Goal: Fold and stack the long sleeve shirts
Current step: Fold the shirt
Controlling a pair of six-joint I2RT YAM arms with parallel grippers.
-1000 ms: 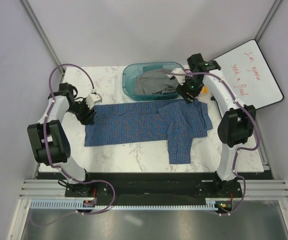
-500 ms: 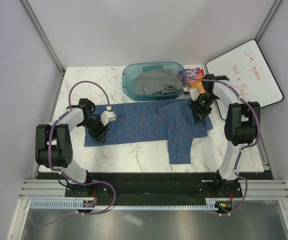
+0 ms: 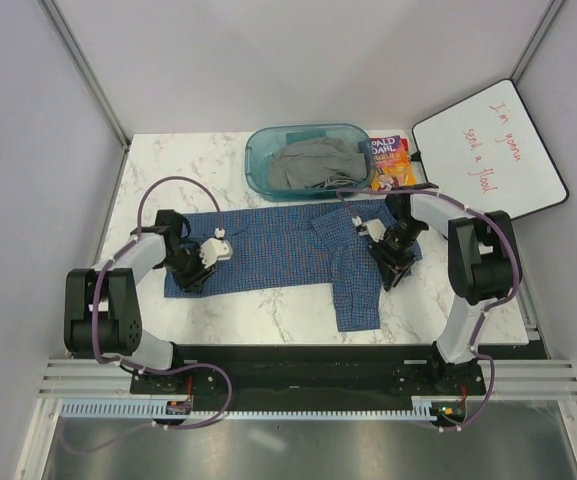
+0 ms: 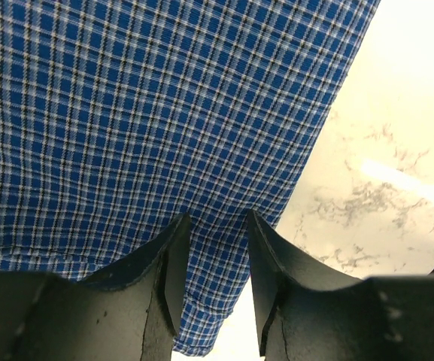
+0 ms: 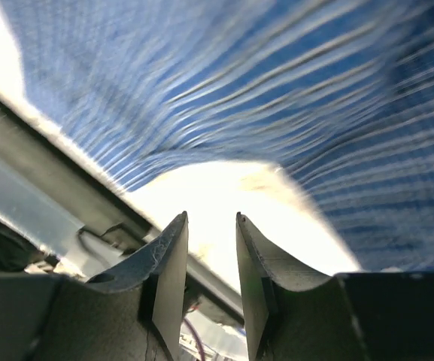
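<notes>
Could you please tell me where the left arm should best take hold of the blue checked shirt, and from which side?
Probably the hem corner of the blue checked shirt at its left end. The cloth lies flat on the marble table with a free edge there, so come in low from the left, sliding one finger under. The left gripper is over that corner, fingers apart.

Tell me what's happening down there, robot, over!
Left gripper open over blue checked cloth shirt, hem end. Right gripper open at opposite edge, view blurred. Shirt partly folded. Nothing lying on it.
</notes>
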